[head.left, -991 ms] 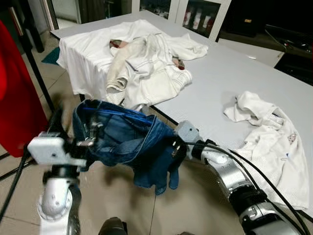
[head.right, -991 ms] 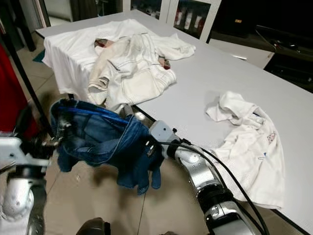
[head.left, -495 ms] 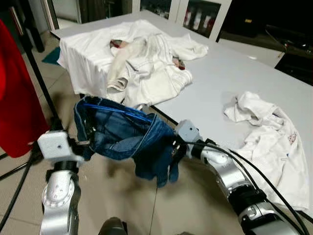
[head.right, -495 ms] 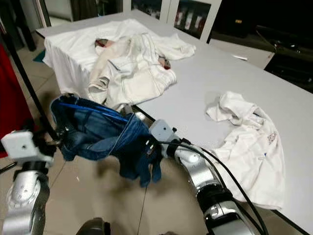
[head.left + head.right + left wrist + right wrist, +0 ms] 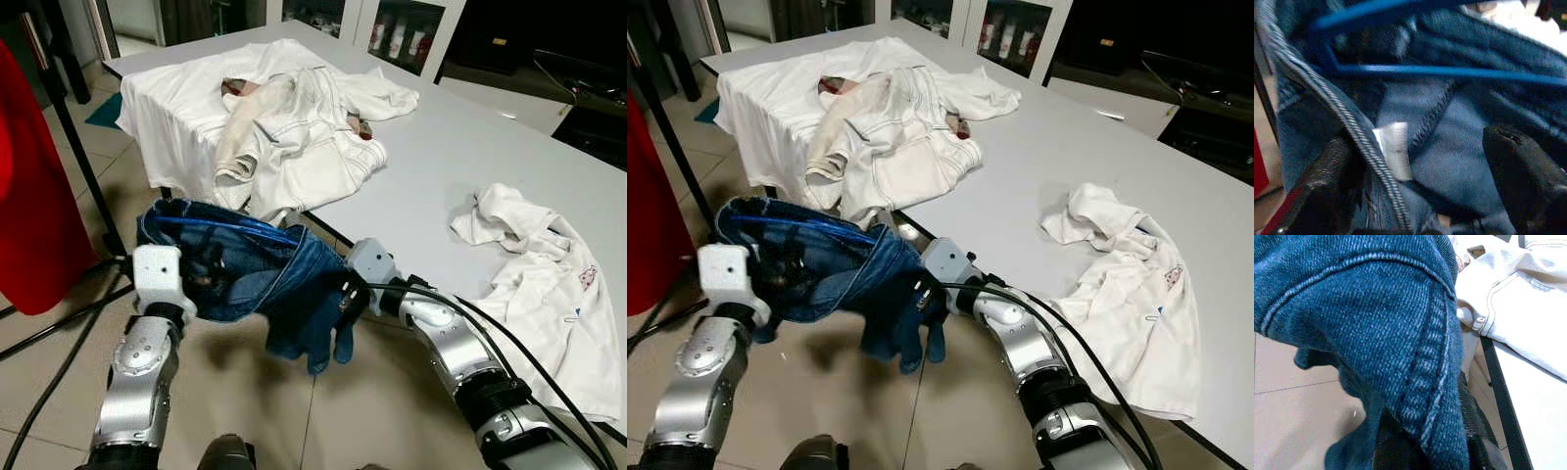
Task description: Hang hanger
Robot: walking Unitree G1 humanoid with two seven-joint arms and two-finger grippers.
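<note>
A blue denim garment (image 5: 257, 276) hangs in the air between my two grippers, just off the table's near edge. A blue hanger (image 5: 233, 228) runs through its top; its bars (image 5: 1449, 72) cross the left wrist view. My left gripper (image 5: 201, 276) reaches into the garment's left end, its fingers (image 5: 1327, 186) spread wide with denim and a white label between them. My right gripper (image 5: 345, 299) is shut on the garment's right end, where denim (image 5: 1376, 308) drapes over its fingers.
A grey table (image 5: 460, 147) carries a heap of white clothes (image 5: 284, 117) at its far left and a crumpled white shirt (image 5: 549, 274) on the right. A red garment (image 5: 29, 196) hangs at my left beside a black stand pole (image 5: 78, 157). Tiled floor lies below.
My left arm has moved right, closer into the denim, and the garment's left end still hangs open at that gripper. The right arm has hardly moved.
</note>
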